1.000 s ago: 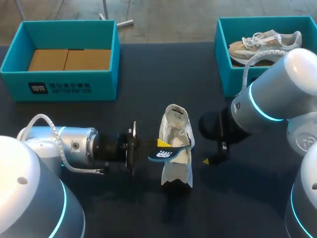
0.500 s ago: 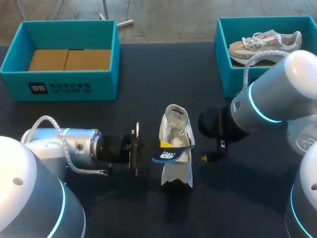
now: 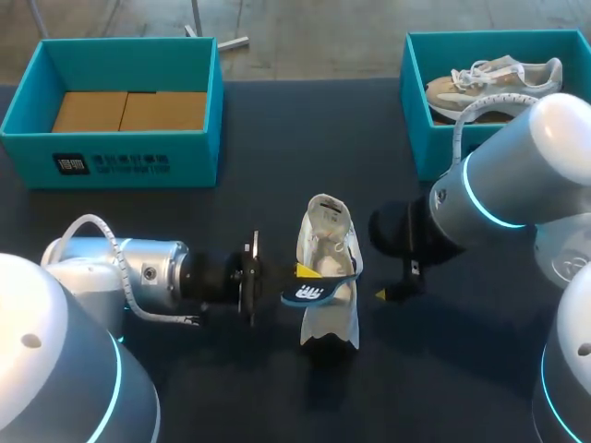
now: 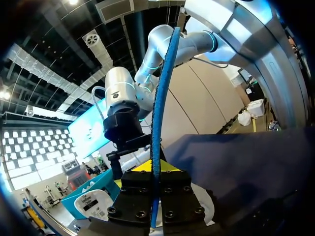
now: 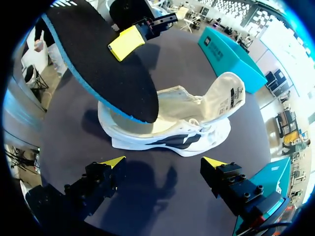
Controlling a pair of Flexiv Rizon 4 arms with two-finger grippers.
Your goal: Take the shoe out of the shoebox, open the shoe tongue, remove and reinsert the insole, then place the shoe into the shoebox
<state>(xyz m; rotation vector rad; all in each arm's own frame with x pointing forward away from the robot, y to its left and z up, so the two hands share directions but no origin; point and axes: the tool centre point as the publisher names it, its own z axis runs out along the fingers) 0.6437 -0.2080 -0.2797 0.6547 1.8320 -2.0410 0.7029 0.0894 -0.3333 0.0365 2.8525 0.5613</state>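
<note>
Nudged rightward, left pincer (image 4: pixel 155 169) grips the insole (image 3: pixel 312 293) edge-on above the white shoe (image 3: pixel 332 316) for reinsertion; right pincer (image 5: pixel 164 161) waits open beside it

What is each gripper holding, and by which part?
The left gripper pinches the blue-edged insole by one long side, above the shoe. The right gripper is open, holding nothing.

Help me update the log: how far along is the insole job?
Done: the shoe sits on the table, out of the shoebox, its tongue pulled open, and the insole is out. In hand: the left gripper is shut on the insole, above the shoe; the right gripper hangs open beside it. Left: reinserting the insole and boxing the shoe.
</note>
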